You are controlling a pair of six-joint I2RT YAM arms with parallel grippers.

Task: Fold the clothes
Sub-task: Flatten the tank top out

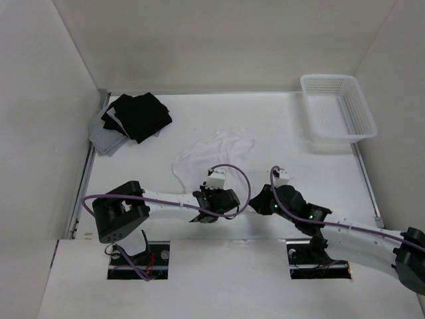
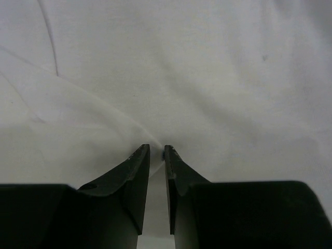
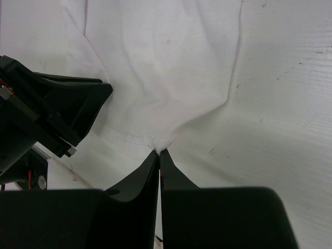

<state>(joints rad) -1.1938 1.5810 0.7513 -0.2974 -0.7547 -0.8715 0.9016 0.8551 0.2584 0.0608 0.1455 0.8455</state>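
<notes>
One white shirt point(image 1: 214, 154), one basket point(image 1: 329, 78).
Of two grippers, right gripper point(image 3: 158, 151) pinches the shirt's edge; left gripper point(image 2: 157, 150) jaws narrowly apart at a fold, grip unclear.

The clothes point(image 1: 216, 153) lie mid-table point(image 1: 285, 136), between a basket point(image 1: 369, 130) at the far right and a pile of garments point(image 1: 139, 114) on a cloth point(image 1: 105, 141) at the far left. The left gripper point(image 2: 157, 150) and right gripper point(image 3: 158, 151) sit side by side at the clothes' near edge.

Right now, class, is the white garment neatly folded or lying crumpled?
Crumpled, not folded: the white garment lies in an irregular bunched heap on the table, creases running to where the right gripper pinches its edge.
</notes>
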